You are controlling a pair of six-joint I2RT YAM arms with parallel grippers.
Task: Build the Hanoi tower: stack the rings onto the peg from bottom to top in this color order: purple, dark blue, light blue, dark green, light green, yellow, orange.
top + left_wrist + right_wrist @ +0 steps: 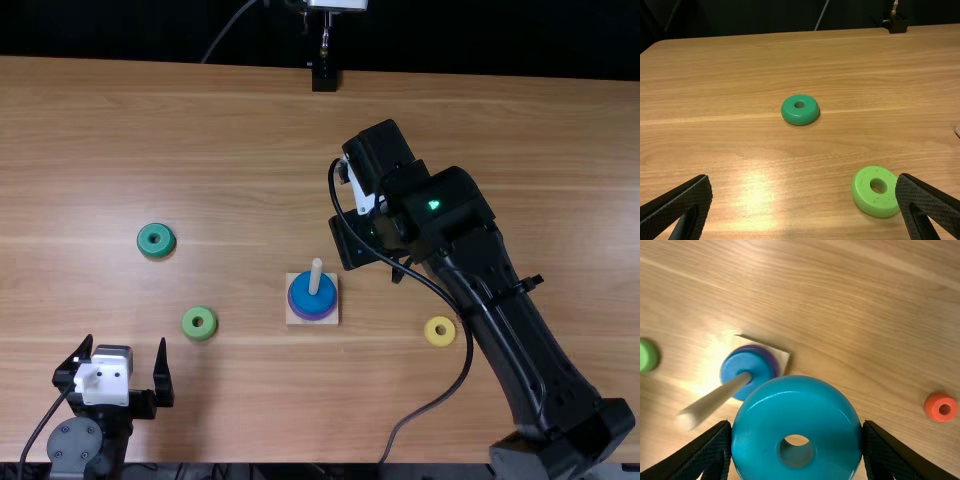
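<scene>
The right gripper [368, 240] hangs up and right of the peg [315, 276]; in the right wrist view the right gripper [797, 427] is shut on the light blue ring [795, 412], beside the peg. Around the peg, the dark blue ring [303, 296] rests on the purple ring [312, 317]. The left gripper [124, 345] stands open at lower left, and in its wrist view the left gripper [805, 177] holds nothing. Lying flat are the dark green ring [156, 228], light green ring [189, 322], yellow ring [440, 342] and orange ring [932, 406].
The square wooden base [332, 319] sits near the middle of the table [240, 130]. Crossing the right side, the right arm [500, 310] has a loose cable [455, 385] looping beside the yellow ring. A black mount [325, 78] stands at the far edge.
</scene>
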